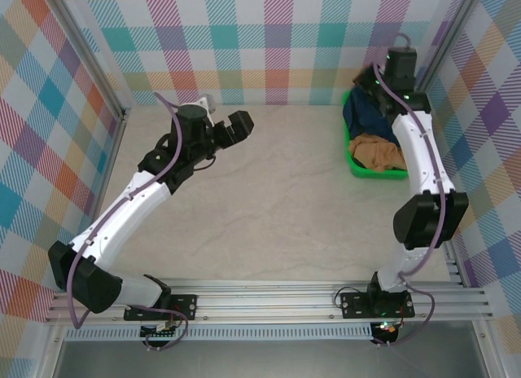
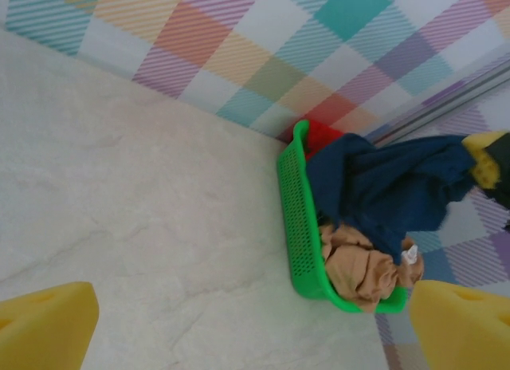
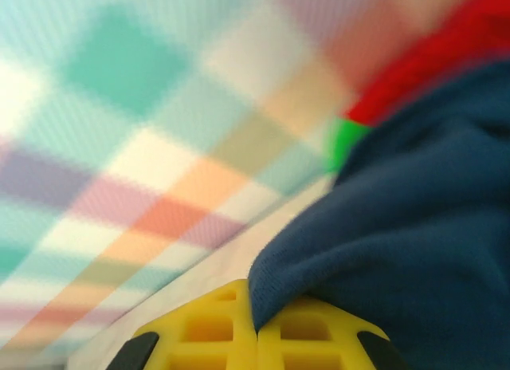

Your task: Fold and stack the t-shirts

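Right gripper (image 3: 256,326) fingers together, clamped on a fold of the navy t-shirt (image 3: 414,226) over the green basket (image 2: 299,226) (tan t-shirt (image 2: 358,266) and red t-shirt (image 2: 323,135) lie inside it). Left gripper (image 2: 253,326) spread apart, empty, over the table (image 2: 143,202) well left of the basket.

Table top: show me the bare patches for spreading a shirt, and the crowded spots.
The table lies bare in one wide patch between the open left gripper, the green basket and the near rail. The far right corner is crowded: the basket, the navy t-shirt, the tan t-shirt, and the right gripper shut on the navy t-shirt.
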